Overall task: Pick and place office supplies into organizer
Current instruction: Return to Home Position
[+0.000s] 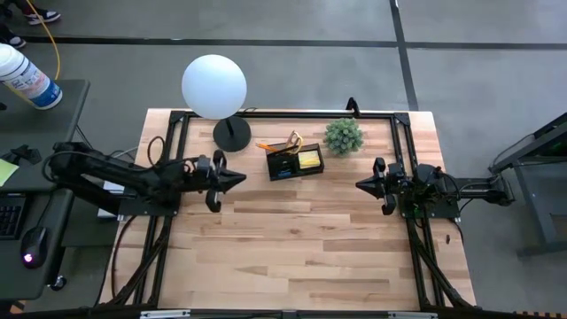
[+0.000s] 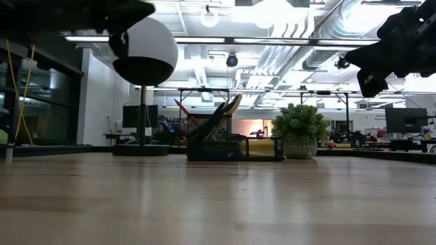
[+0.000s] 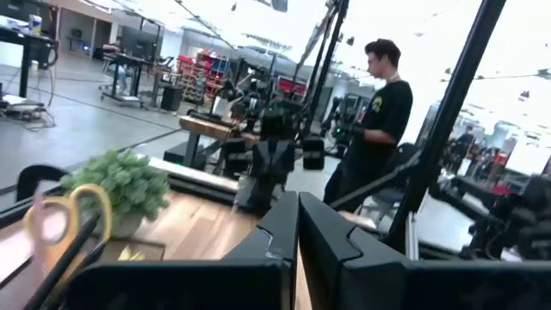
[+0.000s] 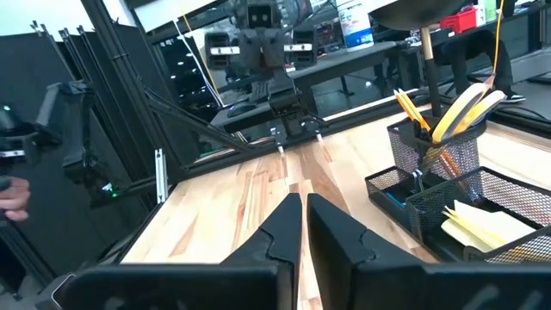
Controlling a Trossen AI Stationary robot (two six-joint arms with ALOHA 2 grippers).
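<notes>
The black mesh organizer (image 1: pixel 295 162) stands near the table's far edge, between the lamp and the plant. In it are the yellow-handled scissors (image 4: pixel 465 108), standing handles up, orange pencils (image 4: pixel 411 110), a yellow sticky-note pad (image 4: pixel 476 226) and a blue piece (image 1: pixel 283 173). In the low view the organizer (image 2: pixel 235 146) shows with the scissors (image 2: pixel 228 109) sticking up. My left gripper (image 1: pixel 241 180) hovers shut, left of the organizer, pointing right. My right gripper (image 1: pixel 360 185) hovers shut on the right side, pointing left. Both are above the table and hold nothing.
A white globe lamp (image 1: pixel 214 87) on a black base (image 1: pixel 232 135) stands left of the organizer. A small green potted plant (image 1: pixel 343 136) stands right of it. A black frame (image 1: pixel 283 113) runs along the table's far edge. A person (image 3: pixel 372 120) stands in the room beyond.
</notes>
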